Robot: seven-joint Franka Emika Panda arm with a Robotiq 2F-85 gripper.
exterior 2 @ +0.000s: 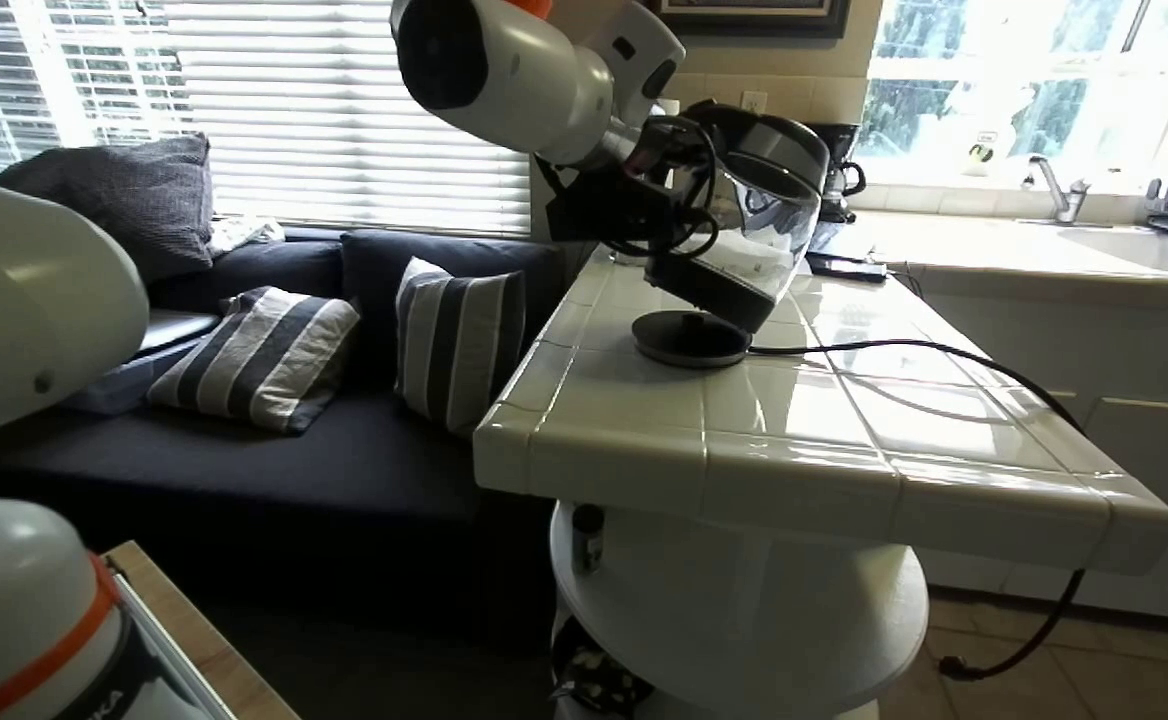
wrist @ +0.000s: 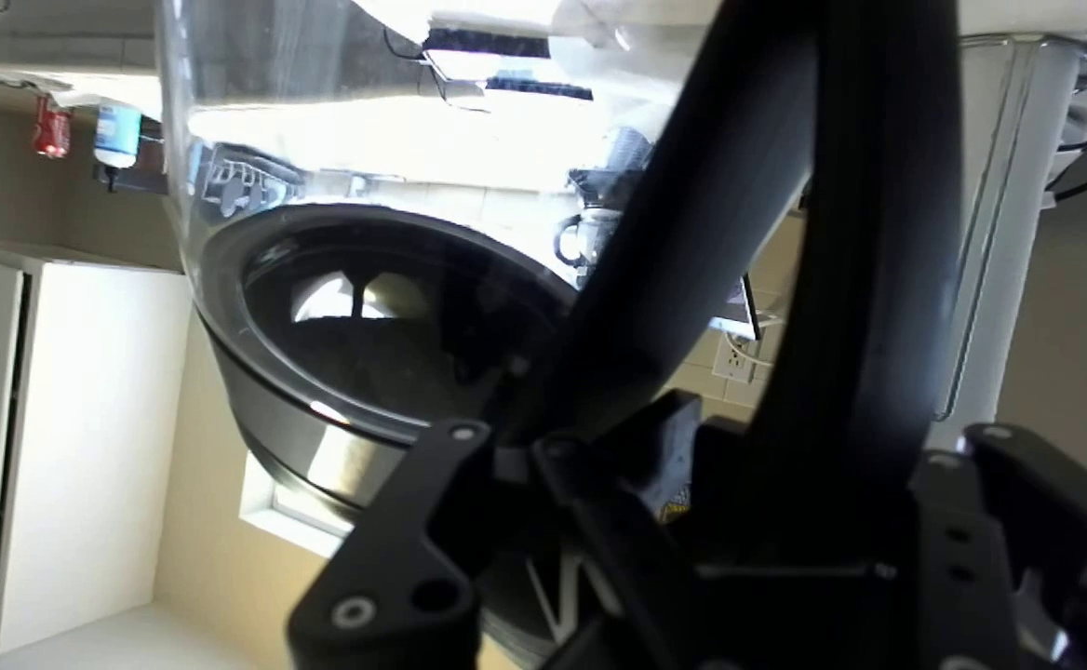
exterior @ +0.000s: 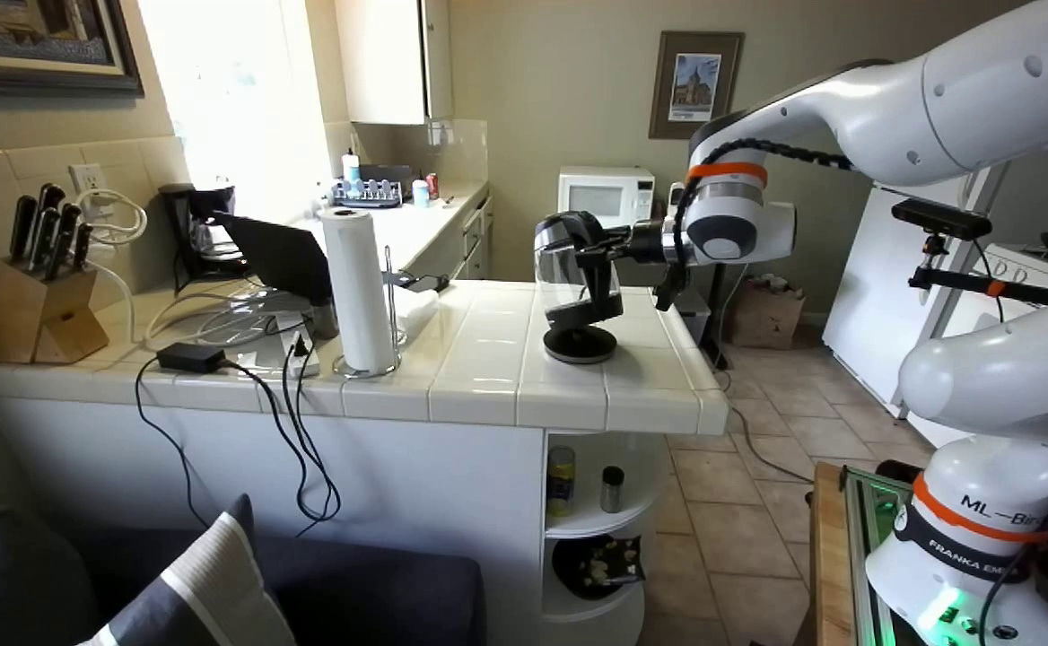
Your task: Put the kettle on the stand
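The kettle (exterior: 551, 276) has a see-through glass body, black lid and dark bottom band. It is tilted, just above the stand (exterior: 580, 346), a flat black disc on the tiled counter. In an exterior view, the kettle (exterior 2: 782, 225) leans with its lower bottom edge at the right rim of the stand (exterior 2: 686, 345). I cannot tell whether they touch. My gripper (exterior: 599, 254) is shut on the kettle's black handle. In the wrist view, the kettle's lid (wrist: 395, 307) and handle fill much of the picture around my gripper (wrist: 702, 447). The stand is out of view there.
A paper-towel roll (exterior: 358, 292) stands left of the stand. A laptop (exterior: 275, 258), knife block (exterior: 44, 309) and cords are farther left. A black cord (exterior 2: 904, 343) runs from the stand over the counter (exterior 2: 814, 420) edge.
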